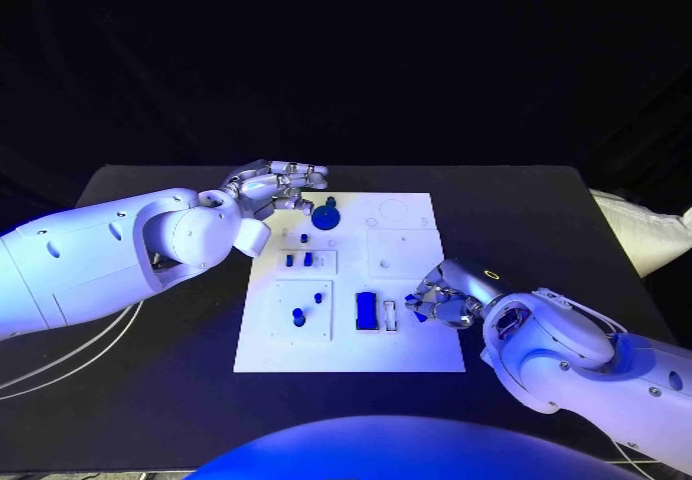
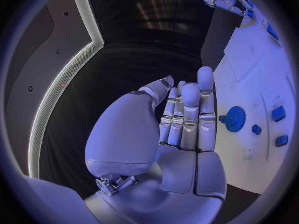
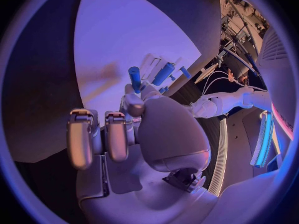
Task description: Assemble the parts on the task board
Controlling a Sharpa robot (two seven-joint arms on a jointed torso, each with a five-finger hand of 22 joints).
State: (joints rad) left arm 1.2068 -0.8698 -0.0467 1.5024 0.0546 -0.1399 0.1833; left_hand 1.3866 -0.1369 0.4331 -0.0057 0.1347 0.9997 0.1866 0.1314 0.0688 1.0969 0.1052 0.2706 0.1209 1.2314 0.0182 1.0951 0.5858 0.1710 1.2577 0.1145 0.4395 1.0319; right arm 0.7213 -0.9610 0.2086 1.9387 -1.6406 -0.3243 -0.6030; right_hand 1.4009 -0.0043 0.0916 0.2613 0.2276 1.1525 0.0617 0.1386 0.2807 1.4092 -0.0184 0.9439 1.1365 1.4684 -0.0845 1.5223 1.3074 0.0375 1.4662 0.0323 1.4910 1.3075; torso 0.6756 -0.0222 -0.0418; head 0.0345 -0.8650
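Observation:
The white task board (image 1: 408, 345) lies mid-table. At its right edge my right hand (image 1: 440, 301) pinches a small blue peg (image 3: 134, 78) between thumb and finger, just above the board (image 3: 118, 30). My left hand (image 1: 274, 185) hovers by the board's far left corner with its fingers (image 2: 206, 99) stretched out and nothing in them. A blue gear (image 1: 326, 213) sits on the board beside that hand, and shows again as the gear (image 2: 235, 118). A blue rectangular block (image 1: 366, 309) lies near the front, left of my right hand.
Several small blue pegs stand on the board's left half, such as one (image 1: 299, 316) near the front and a pair (image 1: 297, 259) in the middle. The black table (image 1: 159, 350) stretches bare round the board.

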